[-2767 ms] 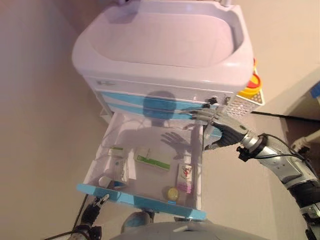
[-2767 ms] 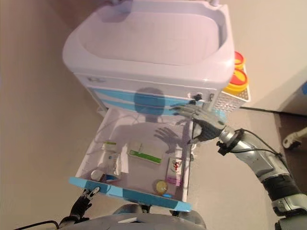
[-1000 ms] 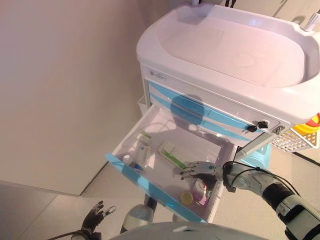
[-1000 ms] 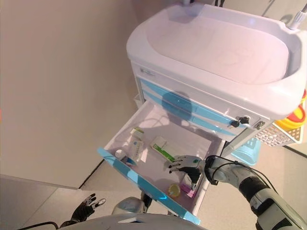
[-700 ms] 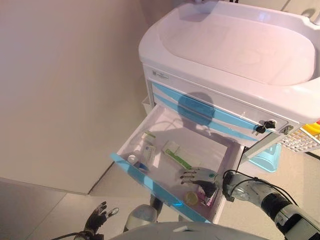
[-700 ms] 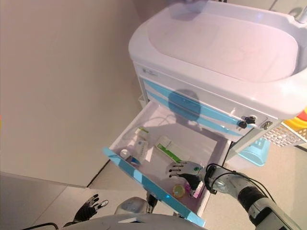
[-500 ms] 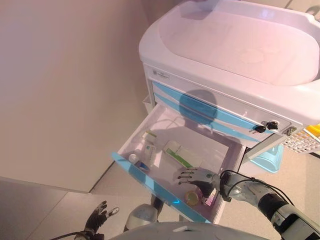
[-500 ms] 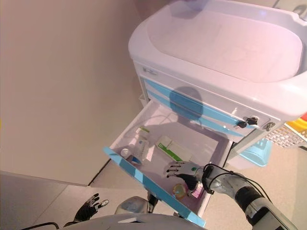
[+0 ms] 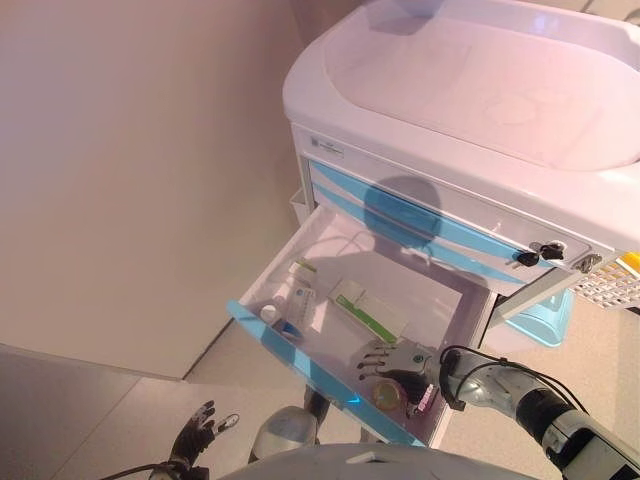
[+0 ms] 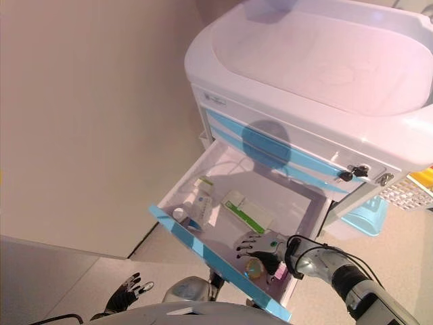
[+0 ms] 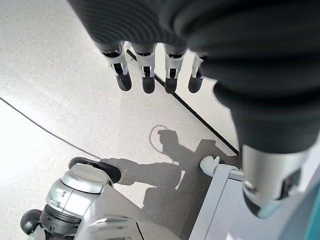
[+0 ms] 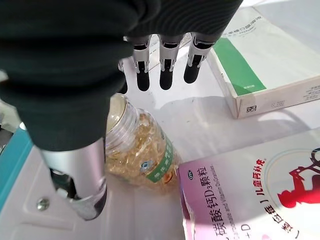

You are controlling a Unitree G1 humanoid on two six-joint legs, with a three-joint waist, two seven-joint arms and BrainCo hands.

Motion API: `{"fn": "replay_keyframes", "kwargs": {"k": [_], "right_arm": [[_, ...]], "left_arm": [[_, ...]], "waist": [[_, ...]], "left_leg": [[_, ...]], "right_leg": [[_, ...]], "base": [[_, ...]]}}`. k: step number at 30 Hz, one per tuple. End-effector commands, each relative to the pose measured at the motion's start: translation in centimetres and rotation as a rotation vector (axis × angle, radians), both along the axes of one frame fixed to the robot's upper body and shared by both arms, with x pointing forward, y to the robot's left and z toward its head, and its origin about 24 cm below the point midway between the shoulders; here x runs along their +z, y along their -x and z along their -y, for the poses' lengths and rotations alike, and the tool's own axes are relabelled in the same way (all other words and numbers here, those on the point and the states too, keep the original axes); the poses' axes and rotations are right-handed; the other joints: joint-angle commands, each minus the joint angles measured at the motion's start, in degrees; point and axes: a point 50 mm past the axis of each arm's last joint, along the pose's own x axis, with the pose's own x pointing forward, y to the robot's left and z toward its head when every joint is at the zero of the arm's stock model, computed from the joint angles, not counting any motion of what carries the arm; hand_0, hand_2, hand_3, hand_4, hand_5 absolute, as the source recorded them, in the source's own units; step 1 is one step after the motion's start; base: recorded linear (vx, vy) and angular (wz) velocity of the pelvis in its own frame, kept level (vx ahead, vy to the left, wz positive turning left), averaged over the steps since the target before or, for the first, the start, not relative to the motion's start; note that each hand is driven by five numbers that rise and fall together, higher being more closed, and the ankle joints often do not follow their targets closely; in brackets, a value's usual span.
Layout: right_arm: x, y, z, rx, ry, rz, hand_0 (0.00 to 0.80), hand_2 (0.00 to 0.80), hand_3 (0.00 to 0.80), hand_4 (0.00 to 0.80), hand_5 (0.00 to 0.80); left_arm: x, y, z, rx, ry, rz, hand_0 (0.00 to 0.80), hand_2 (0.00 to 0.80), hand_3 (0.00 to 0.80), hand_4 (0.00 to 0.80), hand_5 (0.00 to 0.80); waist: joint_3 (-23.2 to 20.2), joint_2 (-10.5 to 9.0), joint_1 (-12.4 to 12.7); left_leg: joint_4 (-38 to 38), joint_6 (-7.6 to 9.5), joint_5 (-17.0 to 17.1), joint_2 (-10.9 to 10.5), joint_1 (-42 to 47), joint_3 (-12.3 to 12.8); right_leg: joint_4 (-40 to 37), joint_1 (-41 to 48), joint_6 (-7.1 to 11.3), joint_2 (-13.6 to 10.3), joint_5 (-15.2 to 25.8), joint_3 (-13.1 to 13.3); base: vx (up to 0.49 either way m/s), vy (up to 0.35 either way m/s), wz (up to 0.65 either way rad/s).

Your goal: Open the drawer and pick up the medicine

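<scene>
The cart's lowest drawer (image 9: 290, 352) stands pulled out, its blue front toward me. In its near right corner lies a clear bottle of yellow capsules (image 12: 145, 160) with a green label, beside a pink and white medicine box (image 12: 250, 190). A white box with a green stripe (image 9: 365, 310) lies further in. My right hand (image 9: 395, 360) hovers open inside the drawer just over the bottle; its fingers (image 12: 165, 65) reach straight past the cap and the thumb (image 12: 80, 185) hangs beside it. My left hand (image 9: 200, 435) hangs open low over the floor, fingers (image 11: 145, 70) straight.
The white cart (image 9: 480, 90) has a tray top and two shut blue drawers above the open one, with a key (image 9: 550, 252) at the right. Small tubes and a little bottle (image 9: 295, 300) lie at the drawer's left. A light blue bin (image 9: 545, 320) stands behind on the right. A wall runs along the left.
My right hand has come from the cart's side into the drawer and slid toward its front corner, over the capsule bottle. The camera has shifted. The left hand has stayed low.
</scene>
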Motion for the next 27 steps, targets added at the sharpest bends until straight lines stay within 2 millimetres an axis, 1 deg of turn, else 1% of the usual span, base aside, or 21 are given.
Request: {"fn": "replay_keyframes", "kwargs": {"k": [1,9,11,12,16,27], "right_arm": [[0.3,0.2,-2.0,0.089,-0.048,-0.009,0.000,0.000,0.000,0.000,0.000],[-0.1,0.3,-1.8,0.054,-0.047,0.001,0.000,0.000,0.000,0.000,0.000],[-0.2,0.4,-1.8,0.041,-0.046,-0.003,0.546,0.546,0.546,0.546,0.546],[-0.3,0.4,-1.7,0.035,-0.045,-0.007,0.800,0.800,0.800,0.800,0.800],[-0.8,0.9,-1.8,0.018,-0.050,-0.017,0.800,0.800,0.800,0.800,0.800],[-1.0,0.8,-1.9,-0.013,-0.064,-0.015,0.800,0.800,0.800,0.800,0.800]], "left_arm": [[0.2,-0.8,0.8,-0.086,0.004,0.041,0.000,0.000,0.000,0.000,0.000],[0.2,-0.9,0.9,-0.085,0.006,0.044,0.000,0.000,0.000,0.000,0.000],[0.2,-0.8,0.9,-0.084,0.008,0.043,0.000,0.000,0.000,0.000,0.000],[0.2,-0.8,1.0,-0.085,0.008,0.043,0.000,0.000,0.000,0.000,0.000],[0.1,-0.8,1.1,-0.081,0.009,0.040,0.000,0.000,0.000,0.000,0.000],[0.1,-0.9,1.1,-0.084,0.015,0.040,0.000,0.000,0.000,0.000,0.000]], "waist": [[-0.35,-1.61,1.50],[-0.48,-1.68,1.39],[-0.51,-1.65,1.36],[-0.49,-1.61,1.38],[-0.43,-1.37,1.29],[-0.44,-1.39,1.30]], "left_leg": [[-0.24,-0.61,-3.26,-3.54,-0.88,0.00],[-0.41,-0.47,-3.20,-3.52,-0.62,0.01],[-0.53,-0.44,-3.15,-3.52,-0.58,0.02],[-0.53,-0.42,-3.14,-3.53,-0.59,0.00],[-0.60,-0.33,-3.06,-3.50,-0.41,0.07],[-0.59,-0.20,-3.17,-3.50,-0.42,0.35]], "right_leg": [[4.62,-3.10,1.73,-2.52,-0.81,2.01],[4.58,-3.01,1.81,-2.46,-0.67,2.20],[4.48,-2.97,1.83,-2.41,-0.63,2.28],[4.47,-2.95,1.83,-2.41,-0.64,2.29],[4.44,-2.86,1.81,-2.43,-0.54,2.28],[4.22,-2.85,1.91,-2.35,-0.39,2.24]], "base": [[0.000,0.000,0.00],[0.000,0.000,0.00],[0.000,0.000,0.00],[0.000,0.000,0.00],[0.000,0.000,0.00],[0.000,0.000,0.00]]}}
